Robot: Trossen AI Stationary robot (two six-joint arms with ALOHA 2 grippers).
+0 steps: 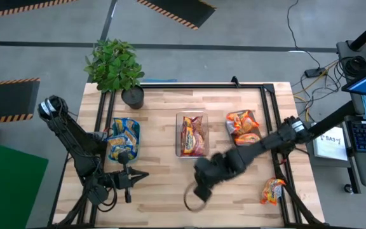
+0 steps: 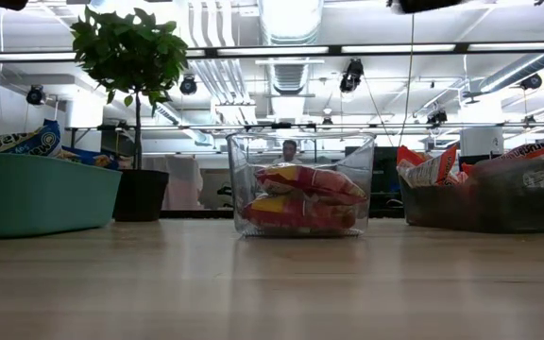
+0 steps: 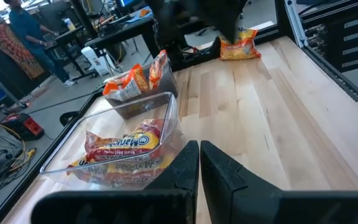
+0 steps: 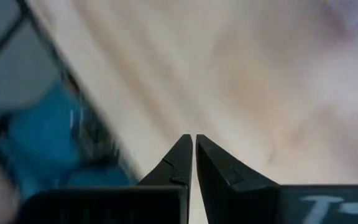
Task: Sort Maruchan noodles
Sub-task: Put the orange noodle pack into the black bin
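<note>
Pale butcher-block planks make up your worktop [image 1: 164, 191], framed by black rails, with a leafy potted plant [image 1: 114, 67] at its far left corner. Three bins sit in a row across the middle: a teal plastic tub [image 1: 124, 138] of blue-edged yellow crinkly packets on the left, a clear rectangular bin [image 1: 191, 134] of maroon-pink-edged packets in the centre, and a dark grey bin [image 1: 243, 126] of orange-red-edged packets on the right.

One orange-red-edged Maruchan packet [image 1: 272, 190] is still unsorted. It lies flat on bare wood at the near right edge, just beside the right rail, its long axis running roughly toward the far edge.

Your right tool [image 1: 200, 191] hangs over the near centre of the worktop, clenched on nothing, fingers pressed together. From there the loose packet lies well off toward the right rail, and the grey bin it likely belongs in sits well beyond it, to its left. Your left tool [image 1: 129, 177], also closed and empty, rests near the left front, much farther off; the right arm is the nearer one.

Expect glossy, crackly film that slides easily on smooth wood, so a pinch across its short side seems safest.
</note>
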